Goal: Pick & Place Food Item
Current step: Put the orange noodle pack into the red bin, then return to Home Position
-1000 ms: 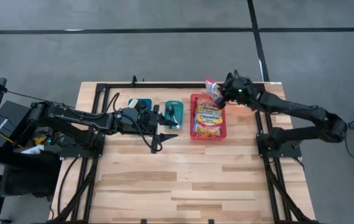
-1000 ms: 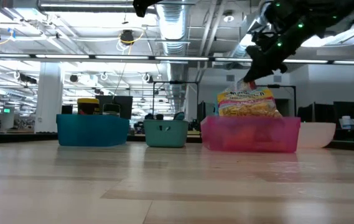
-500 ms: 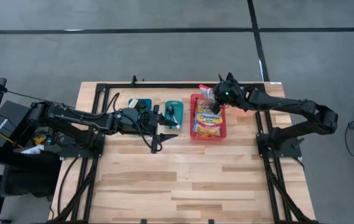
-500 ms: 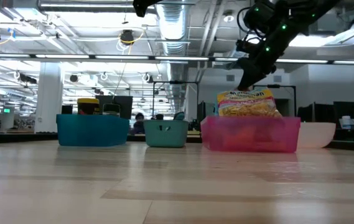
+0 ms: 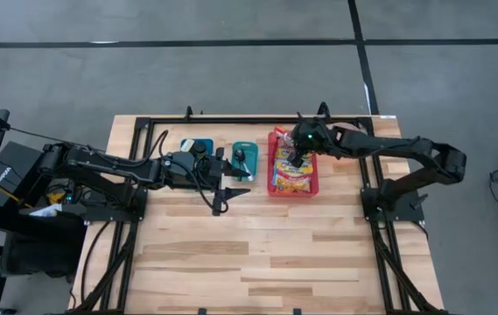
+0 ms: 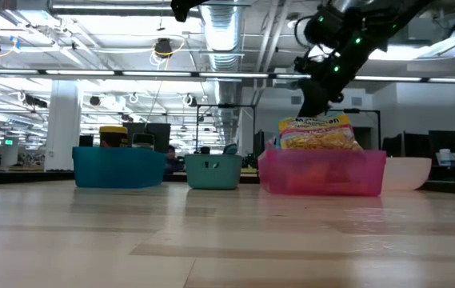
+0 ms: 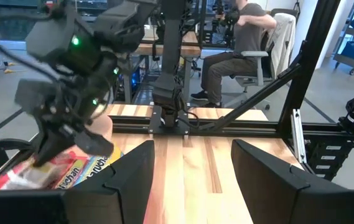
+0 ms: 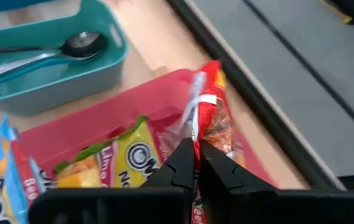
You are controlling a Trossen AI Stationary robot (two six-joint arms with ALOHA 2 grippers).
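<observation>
Left gripper (image 5: 228,190): table centre, fingers spread apart, empty, just beside the teal bin at its 6 o'clock.
Teal bin (image 5: 243,162): holds a spoon (image 8: 80,43).
Pink bin (image 5: 292,165): at 3 o'clock of the teal bin; noodle packets (image 6: 317,134) piled inside.
Right gripper (image 5: 294,156): over the pink bin, fingers pinched together on a red snack packet (image 8: 209,121) held just above the bin's contents.
Wooden table (image 5: 257,254).
Seated person (image 7: 242,37): beyond the table.

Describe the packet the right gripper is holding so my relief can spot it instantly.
Find the pink bin at the table's far edge, right of the small teal bin. The red snack packet hangs over its far end, pinched upright in the right gripper, unlike the noodle packs lying inside.
</observation>
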